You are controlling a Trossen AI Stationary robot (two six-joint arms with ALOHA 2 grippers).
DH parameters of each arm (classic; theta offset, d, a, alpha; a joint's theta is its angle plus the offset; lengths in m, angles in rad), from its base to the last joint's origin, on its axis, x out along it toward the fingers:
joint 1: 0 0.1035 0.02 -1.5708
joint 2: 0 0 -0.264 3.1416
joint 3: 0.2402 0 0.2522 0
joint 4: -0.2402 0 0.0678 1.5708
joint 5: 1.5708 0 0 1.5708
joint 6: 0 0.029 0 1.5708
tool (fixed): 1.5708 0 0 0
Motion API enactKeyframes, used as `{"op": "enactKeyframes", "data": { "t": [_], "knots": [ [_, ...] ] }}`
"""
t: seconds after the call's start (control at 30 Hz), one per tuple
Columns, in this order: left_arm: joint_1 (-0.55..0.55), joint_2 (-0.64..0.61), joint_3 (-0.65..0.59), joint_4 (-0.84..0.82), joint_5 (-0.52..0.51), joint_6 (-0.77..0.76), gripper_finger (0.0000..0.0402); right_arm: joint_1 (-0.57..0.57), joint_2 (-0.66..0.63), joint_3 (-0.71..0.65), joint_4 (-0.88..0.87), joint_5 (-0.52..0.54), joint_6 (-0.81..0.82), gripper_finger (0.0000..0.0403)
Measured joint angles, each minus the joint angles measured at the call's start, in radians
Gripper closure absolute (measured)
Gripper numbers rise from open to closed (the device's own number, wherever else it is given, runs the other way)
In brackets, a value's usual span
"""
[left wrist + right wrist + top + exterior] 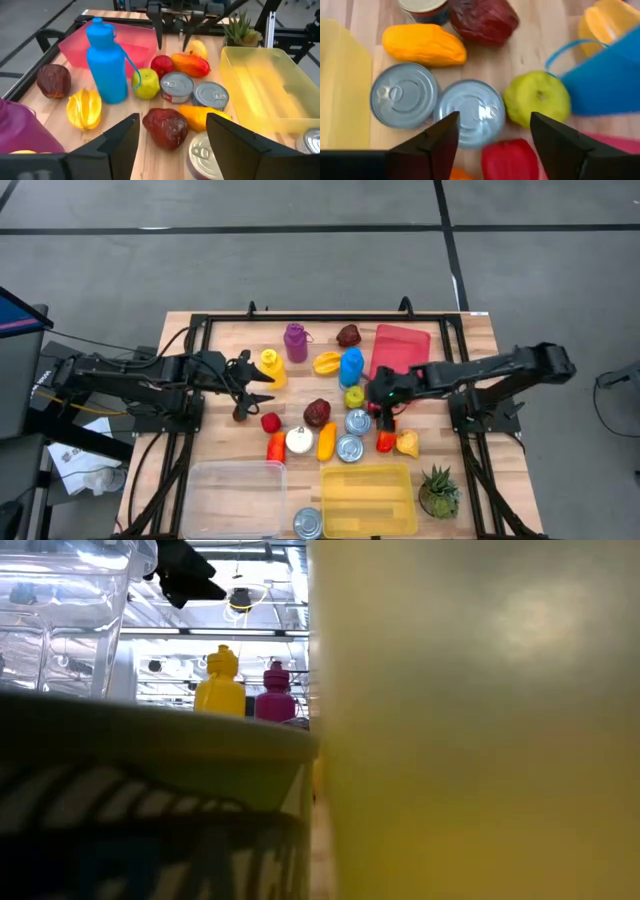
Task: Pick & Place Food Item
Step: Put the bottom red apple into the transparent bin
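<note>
Toy food lies in the middle of the wooden table (470, 330): a dark red fruit (167, 127), an orange mango (425, 45), a green apple (537, 97), a red pepper (512, 160), a yellow star fruit (84, 107) and two tin cans (470, 112). My left gripper (172, 132) hovers open at the table's left, pointing at the dark red fruit (317, 412) without touching it. My right gripper (492, 137) hangs open above one can and the red pepper, slanting down, clear of both. In the high view it (382, 405) is beside the green apple (354, 397).
A yellow bin (367, 498), a clear bin (235, 498) and a potted plant (438, 492) stand along the near edge. A red tray (400, 350), a blue bottle (351, 366), a purple bottle (295, 342) and a yellow bottle (271, 367) stand farther back. The yellow bin (480, 720) blocks most of the low view.
</note>
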State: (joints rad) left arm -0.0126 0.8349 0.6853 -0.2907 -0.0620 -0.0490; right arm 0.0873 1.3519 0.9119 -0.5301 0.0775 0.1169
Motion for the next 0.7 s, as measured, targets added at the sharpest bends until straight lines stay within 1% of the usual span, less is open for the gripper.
{"op": "enactKeyframes", "data": {
  "t": [0.1,0.33,0.43,0.53,0.7],
  "knots": [
    [-0.02,0.0,0.0,-0.026,0.001,0.0,0.0179,0.045,0.069,0.056,-0.019,0.003,-0.017,0.0158],
    [-0.068,0.0,-0.054,-0.015,0.005,-0.007,0.0196,0.126,0.186,0.166,-0.075,0.004,-0.048,0.0179],
    [-0.077,0.0,-0.092,0.017,0.005,-0.012,0.0201,0.13,0.218,0.201,-0.094,0.029,-0.073,0.0185],
    [-0.079,0.0,-0.126,0.082,0.005,-0.014,0.0201,0.128,0.247,0.228,-0.072,0.052,-0.112,0.0185],
    [-0.079,0.0,-0.16,0.153,0.005,-0.015,0.0191,0.104,0.328,0.283,-0.034,0.07,-0.209,0.0169]
  ]
}}
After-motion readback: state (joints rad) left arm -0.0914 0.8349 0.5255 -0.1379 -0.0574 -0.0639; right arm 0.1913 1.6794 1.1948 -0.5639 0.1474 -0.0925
